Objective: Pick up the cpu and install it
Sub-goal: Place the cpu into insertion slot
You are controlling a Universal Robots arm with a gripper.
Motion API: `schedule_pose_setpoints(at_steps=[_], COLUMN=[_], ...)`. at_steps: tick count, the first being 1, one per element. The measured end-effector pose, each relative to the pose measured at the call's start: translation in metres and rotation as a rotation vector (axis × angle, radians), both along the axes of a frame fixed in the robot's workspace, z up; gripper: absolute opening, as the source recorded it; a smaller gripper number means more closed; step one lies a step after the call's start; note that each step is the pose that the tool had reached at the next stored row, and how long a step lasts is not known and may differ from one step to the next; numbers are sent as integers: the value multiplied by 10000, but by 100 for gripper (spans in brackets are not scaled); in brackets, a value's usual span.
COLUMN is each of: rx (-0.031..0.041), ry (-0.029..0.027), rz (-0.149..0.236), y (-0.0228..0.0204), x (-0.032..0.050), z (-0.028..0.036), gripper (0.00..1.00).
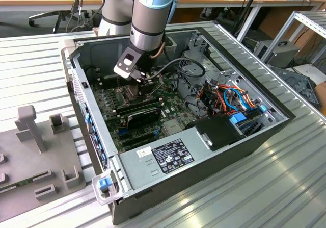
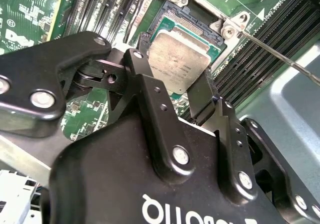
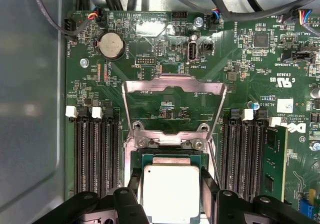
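The cpu point(image 2: 177, 63) is a flat silver-grey square chip, and my gripper point(image 2: 172, 76) is shut on it, one black finger point(image 2: 142, 78) against each opposite edge. It hangs just above the open dark socket point(image 2: 192, 26), slightly tilted, and whether it touches the socket I cannot tell. In the first wrist view the cpu point(image 3: 171, 191) covers most of the socket point(image 3: 172, 156), whose hinged metal frame point(image 3: 172, 86) stands flipped up. In the exterior view the gripper point(image 1: 133, 82) reaches down into the computer case over the green motherboard point(image 1: 168, 105).
Rows of black memory slots point(image 3: 95, 154) flank the socket on both sides, with one memory module point(image 3: 274, 164) fitted. Cables point(image 1: 224, 98) and a black box point(image 1: 219, 131) fill the case's right part. Grey case walls point(image 1: 76, 90) surround the board. A grey fixture block point(image 1: 30, 126) stands outside.
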State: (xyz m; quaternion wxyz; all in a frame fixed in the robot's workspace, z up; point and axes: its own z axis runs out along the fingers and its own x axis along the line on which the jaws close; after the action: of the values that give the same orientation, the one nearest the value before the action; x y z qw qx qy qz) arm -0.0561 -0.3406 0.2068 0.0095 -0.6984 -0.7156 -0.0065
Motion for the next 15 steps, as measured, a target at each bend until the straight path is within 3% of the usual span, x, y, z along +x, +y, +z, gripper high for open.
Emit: schedule_pose_setpoints(at_steps=[15], rx=[-2], ry=[0], rz=[0], y=[6], x=[-17], z=[-43], gripper=[55])
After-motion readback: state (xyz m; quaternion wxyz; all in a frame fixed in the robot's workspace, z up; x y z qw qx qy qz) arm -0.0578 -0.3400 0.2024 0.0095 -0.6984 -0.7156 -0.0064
